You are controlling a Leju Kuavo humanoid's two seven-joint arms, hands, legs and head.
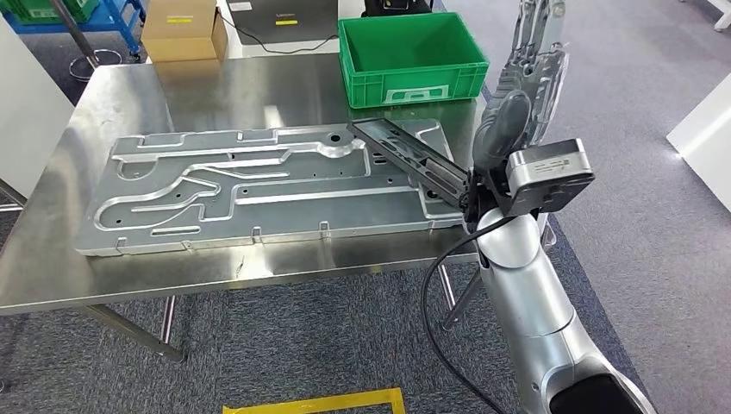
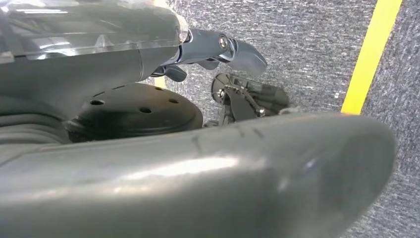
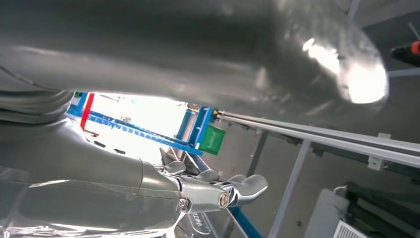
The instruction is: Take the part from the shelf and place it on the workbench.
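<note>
The right hand (image 1: 509,129), raised at the surface (image 1: 52,259) edge with fingers extended, is empty, and the dark part (image 1: 409,159) rests angled on the large plate (image 1: 259,185); lowering the hand comes next.

Brushed steel workbench (image 1: 103,267), matt metal part (image 1: 412,159), glossy green plastic crate (image 1: 412,82)

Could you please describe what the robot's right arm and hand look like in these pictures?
The right arm is smooth silver with rounded segments and a black cable looping beside it. A grey boxy camera module sits at the wrist. The right hand has a thick grey thumb, metallic linked fingers and a translucent cover.
</note>
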